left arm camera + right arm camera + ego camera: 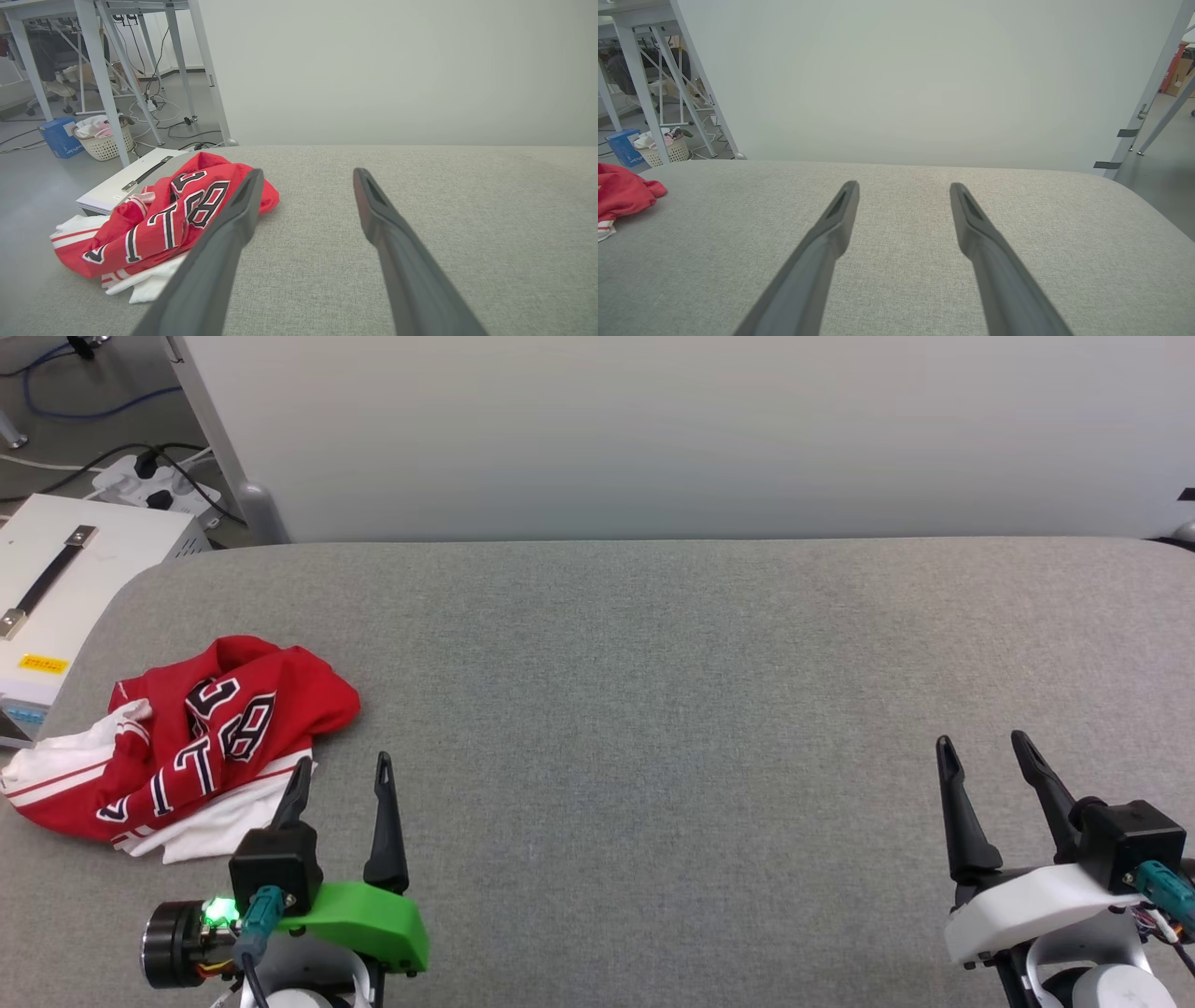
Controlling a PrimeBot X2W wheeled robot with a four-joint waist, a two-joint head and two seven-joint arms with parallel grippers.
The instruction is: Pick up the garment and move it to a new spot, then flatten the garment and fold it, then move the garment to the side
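The garment (177,747) is a red jersey with white sleeves and black white-edged lettering, lying crumpled near the left edge of the grey padded table (653,709). In the left wrist view the garment (159,219) lies left of and partly behind the left finger. My left gripper (343,765) hovers open just to the right of the heap's near corner, holding nothing. Far across the table at the lower right, my right gripper (980,742) is open and empty too. The right wrist view catches a red corner of the garment (621,196) at its left edge.
A white case with a black handle (56,588) stands off the table's left side, with a power strip and cables (154,476) behind it. A pale panel (700,429) runs along the far edge. A laundry basket (105,140) sits on the floor under metal table legs.
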